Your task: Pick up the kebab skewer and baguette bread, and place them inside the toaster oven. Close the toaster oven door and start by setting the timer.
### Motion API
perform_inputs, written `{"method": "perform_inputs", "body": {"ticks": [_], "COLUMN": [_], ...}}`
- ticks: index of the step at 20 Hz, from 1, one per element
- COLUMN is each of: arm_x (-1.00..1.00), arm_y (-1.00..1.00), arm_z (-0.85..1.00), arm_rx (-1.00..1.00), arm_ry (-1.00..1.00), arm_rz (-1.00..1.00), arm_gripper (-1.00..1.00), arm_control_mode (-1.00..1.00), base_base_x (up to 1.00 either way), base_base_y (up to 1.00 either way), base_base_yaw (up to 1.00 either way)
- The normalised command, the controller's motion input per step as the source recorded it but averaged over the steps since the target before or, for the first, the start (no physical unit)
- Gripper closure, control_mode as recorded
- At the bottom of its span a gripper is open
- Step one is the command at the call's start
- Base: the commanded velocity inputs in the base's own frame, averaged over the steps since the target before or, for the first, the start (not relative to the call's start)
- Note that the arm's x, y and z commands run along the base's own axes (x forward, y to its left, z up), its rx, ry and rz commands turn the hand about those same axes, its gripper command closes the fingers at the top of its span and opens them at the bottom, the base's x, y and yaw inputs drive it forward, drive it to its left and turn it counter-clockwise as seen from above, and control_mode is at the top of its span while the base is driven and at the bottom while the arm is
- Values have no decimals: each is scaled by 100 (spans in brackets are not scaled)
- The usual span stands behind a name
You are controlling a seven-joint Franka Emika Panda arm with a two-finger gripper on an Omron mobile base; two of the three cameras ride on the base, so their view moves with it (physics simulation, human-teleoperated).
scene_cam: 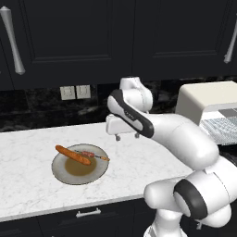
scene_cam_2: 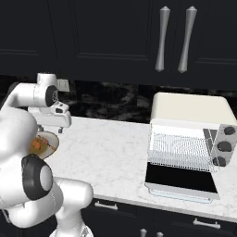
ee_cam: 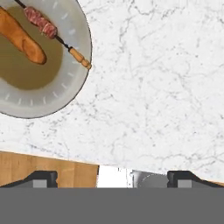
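On the white marble tabletop (scene_cam: 32,152) sits a round grey plate (scene_cam: 100,173). It holds the long orange-brown baguette bread (scene_cam: 72,155) and, just beside it, the thin kebab skewer (scene_cam: 94,155) with red-brown meat. Above the tabletop, right of the plate, hangs the robot's hand (scene_cam: 127,137), its two fingers spread wide and holding nothing. Far right stands the cream-white toaster oven (scene_cam_2: 190,109), its black glass toaster oven door (scene_cam_2: 180,179) folded down open.
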Motion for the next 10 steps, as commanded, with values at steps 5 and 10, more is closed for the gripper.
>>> {"method": "perform_inputs", "body": {"ticks": [5, 10], "arm_x": [-1, 24], "arm_y": [50, 72], "arm_z": [-36, -33], "arm_rx": [0, 0], "arm_ry": [1, 0], "arm_rz": [40, 26], "arm_gripper": [-100, -100], "arm_control_mode": [-100, -100], "base_base_x": [0, 0], "base_base_y": [0, 0], "base_base_yaw": [0, 0]}}
